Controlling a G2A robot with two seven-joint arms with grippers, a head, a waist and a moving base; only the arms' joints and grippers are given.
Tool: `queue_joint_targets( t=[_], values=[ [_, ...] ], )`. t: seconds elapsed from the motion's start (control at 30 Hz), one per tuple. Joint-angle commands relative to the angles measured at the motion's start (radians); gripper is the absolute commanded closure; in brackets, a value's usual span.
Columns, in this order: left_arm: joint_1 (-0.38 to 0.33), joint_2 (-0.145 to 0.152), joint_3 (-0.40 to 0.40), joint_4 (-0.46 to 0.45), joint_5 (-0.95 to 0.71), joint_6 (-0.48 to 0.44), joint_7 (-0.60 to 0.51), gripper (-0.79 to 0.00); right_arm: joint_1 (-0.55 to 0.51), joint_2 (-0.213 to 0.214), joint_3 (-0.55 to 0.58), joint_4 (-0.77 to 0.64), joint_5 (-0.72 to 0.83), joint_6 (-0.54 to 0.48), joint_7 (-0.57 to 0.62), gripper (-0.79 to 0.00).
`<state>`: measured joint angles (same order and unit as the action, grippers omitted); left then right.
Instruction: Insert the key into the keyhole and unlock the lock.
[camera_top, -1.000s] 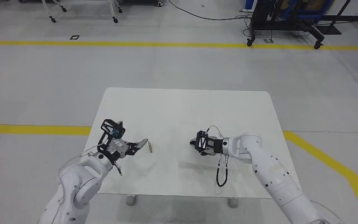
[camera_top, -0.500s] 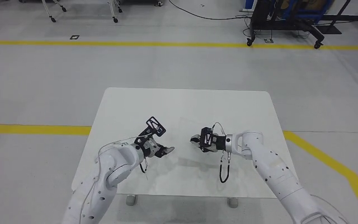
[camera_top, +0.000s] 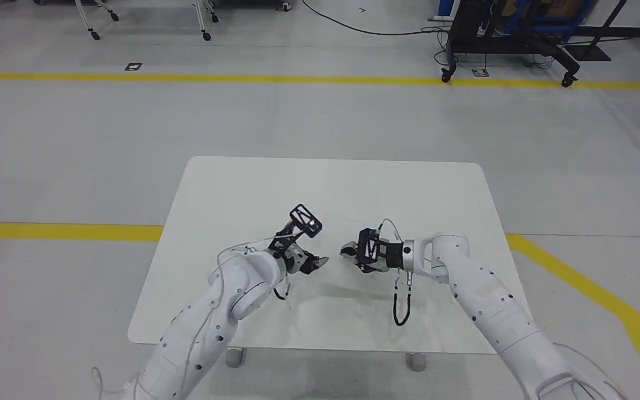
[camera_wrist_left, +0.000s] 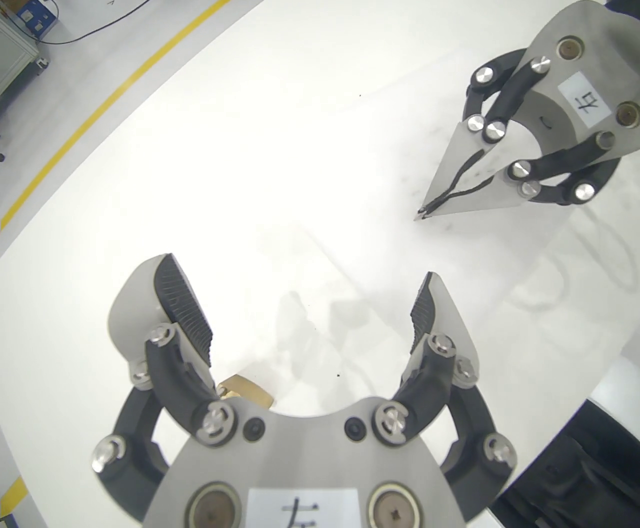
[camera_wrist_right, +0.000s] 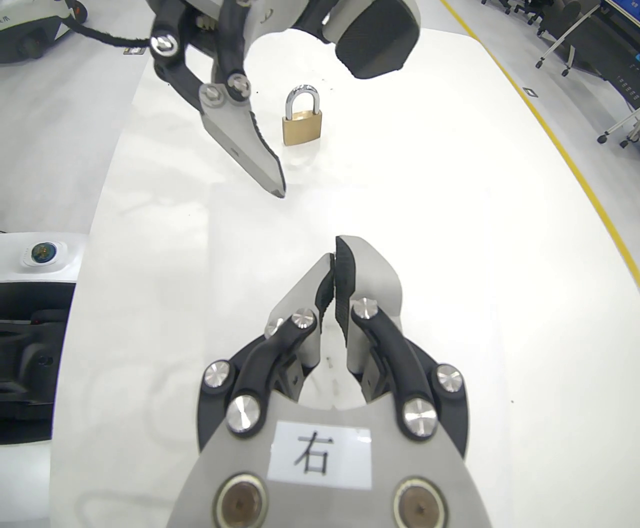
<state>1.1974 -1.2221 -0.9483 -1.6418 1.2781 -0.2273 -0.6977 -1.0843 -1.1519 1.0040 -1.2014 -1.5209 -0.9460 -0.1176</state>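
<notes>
A brass padlock (camera_wrist_right: 302, 127) with a closed silver shackle rests on the white table (camera_top: 420, 190). My left gripper (camera_wrist_left: 297, 270) hangs open just past the padlock, whose brass corner (camera_wrist_left: 246, 392) peeks out beneath the gripper's base. One of the left fingers (camera_wrist_right: 247, 142) points down at the table beside the lock. My right gripper (camera_wrist_right: 334, 252) is shut, and I see nothing between its pads. It hovers low over the table middle, its tip (camera_wrist_left: 422, 214) facing the left gripper (camera_top: 318, 263) a short gap from the right gripper (camera_top: 346, 250). No key is visible.
A black cable (camera_top: 398, 305) loops down from the right arm onto the table's front. The far half of the table and its right side are bare. Yellow floor lines (camera_top: 300, 78) run past the table.
The left arm has swung from the table's left edge to the middle, past the padlock, ending close to the right gripper. The right gripper shifted only slightly.
</notes>
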Motion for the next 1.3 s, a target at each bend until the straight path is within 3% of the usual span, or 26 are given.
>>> queue_joint_targets(
  t=[0.0, 0.23, 0.5, 0.67, 0.8, 1.13, 1.27],
  values=[
    [-0.028, -0.011, 0.031, 0.035, 0.006, 0.026, -0.002, -0.785, -0.001, 0.002, 0.004, 0.000, 0.001, -0.001, -0.004, 0.000],
    [-0.098, -0.046, 0.116, 0.131, 0.023, 0.097, -0.005, -0.785, -0.012, 0.015, 0.027, -0.012, 0.001, -0.017, -0.059, 0.000],
    [-0.138, -0.071, 0.142, 0.191, 0.001, 0.134, 0.004, -0.785, -0.014, 0.027, 0.054, 0.008, 0.026, -0.062, -0.162, 0.000],
    [-0.106, -0.055, 0.052, 0.132, -0.017, 0.144, 0.035, -0.785, -0.024, 0.032, 0.053, 0.010, 0.033, -0.066, -0.184, 0.000],
    [0.008, -0.013, -0.126, -0.002, -0.024, 0.119, 0.067, -0.785, -0.024, 0.032, 0.053, 0.010, 0.033, -0.066, -0.184, 0.000],
    [0.008, -0.013, -0.126, -0.002, -0.024, 0.119, 0.067, -0.785, -0.026, 0.032, 0.053, 0.009, 0.037, -0.063, -0.186, 0.000],
    [0.047, -0.007, -0.187, 0.007, -0.148, 0.036, 0.189, -0.785, -0.048, 0.033, 0.047, 0.006, 0.136, -0.066, -0.243, 0.000]
  ],
)
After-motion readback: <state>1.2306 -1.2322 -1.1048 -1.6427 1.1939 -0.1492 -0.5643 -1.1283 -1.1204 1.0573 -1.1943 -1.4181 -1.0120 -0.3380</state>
